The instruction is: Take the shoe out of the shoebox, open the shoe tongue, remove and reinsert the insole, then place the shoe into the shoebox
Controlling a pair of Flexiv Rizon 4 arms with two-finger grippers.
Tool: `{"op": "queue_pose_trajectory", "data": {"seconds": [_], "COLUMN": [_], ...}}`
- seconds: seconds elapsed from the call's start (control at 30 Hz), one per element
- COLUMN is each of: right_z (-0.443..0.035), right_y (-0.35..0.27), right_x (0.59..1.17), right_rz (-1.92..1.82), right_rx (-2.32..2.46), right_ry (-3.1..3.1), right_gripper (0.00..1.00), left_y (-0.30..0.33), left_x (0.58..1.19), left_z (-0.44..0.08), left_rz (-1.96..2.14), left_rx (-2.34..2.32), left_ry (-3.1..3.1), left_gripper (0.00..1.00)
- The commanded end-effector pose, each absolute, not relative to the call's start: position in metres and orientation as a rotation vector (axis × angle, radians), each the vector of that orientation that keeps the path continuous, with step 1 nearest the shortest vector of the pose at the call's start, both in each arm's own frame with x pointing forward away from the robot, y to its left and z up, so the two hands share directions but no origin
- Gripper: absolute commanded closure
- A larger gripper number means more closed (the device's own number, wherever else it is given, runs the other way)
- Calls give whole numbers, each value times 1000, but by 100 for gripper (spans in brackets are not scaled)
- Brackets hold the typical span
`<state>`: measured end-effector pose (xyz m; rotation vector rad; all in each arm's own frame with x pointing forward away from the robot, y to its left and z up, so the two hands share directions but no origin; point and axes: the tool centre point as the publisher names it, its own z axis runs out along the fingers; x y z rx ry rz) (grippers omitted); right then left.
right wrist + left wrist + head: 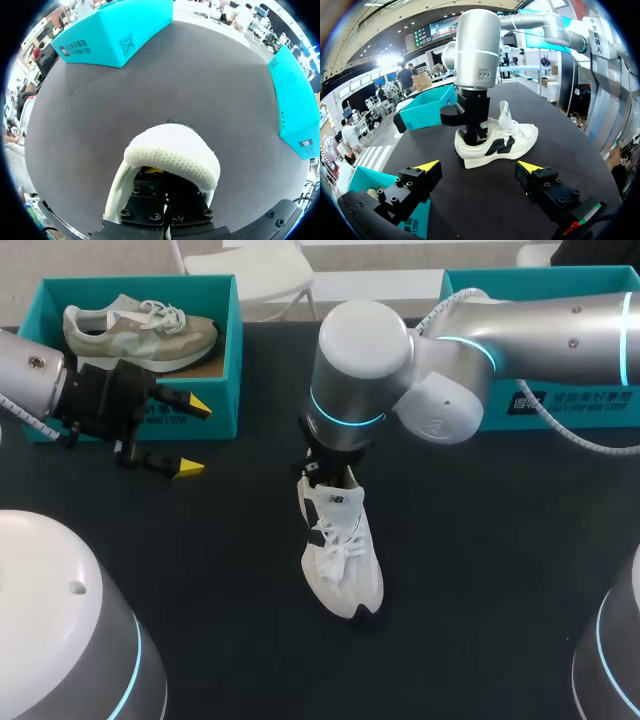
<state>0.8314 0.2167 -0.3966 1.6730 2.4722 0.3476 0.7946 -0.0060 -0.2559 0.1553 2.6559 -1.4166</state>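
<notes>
Left claw: the left gripper [193,437] hung above the table [500,570] with its yellow tips spread wide and nothing between them.
Right claw: the right gripper [155,179] was sunk into the mouth of the white shoe [340,550]; it was shut, but whether it was pinching something could not be told.
Shoe: it lay out on the dark table near the middle, sole down, its heel end under the right arm [520,335] and its toe pointing away from the boxes.
Only in the left wrist view: the shoe showed side-on, ahead of the spread tips, with black side markings and its tongue [505,112] standing upright.
Only in the right wrist view: a padded white mesh part of the shoe arched over the claw and hid its tips.
Only in the head view: the left claw was just in front of the left teal box [225,360], well apart from the shoe.
Around: a grey-green shoe [140,330] lay inside that box; the right teal box [560,405] stood at the far edge.
In the way: the right arm's bulky joints covered the shoe's heel and part of the right box.
</notes>
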Motion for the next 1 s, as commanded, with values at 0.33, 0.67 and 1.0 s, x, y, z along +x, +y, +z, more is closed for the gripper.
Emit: {"op": "queue_pose_trajectory", "data": {"seconds": [0.33,0.67,1.0], "right_z": [-350,-330,-340], "right_y": [205,198,201], "right_x": [802,767,760], "right_rz": [252,117,90], "right_rx": [1773,1849,1969], "right_ry": [2494,2593,2594], "right_gripper": [100,100,0], "left_y": [-5,-5,-5], "left_x": [793,793,793], "left_z": [-256,-256,-256], "left_rz": [-1412,-1412,-1412], "left_rx": [155,155,155], "left_ry": [2658,2658,2658], "left_gripper": [0,0,0]}}
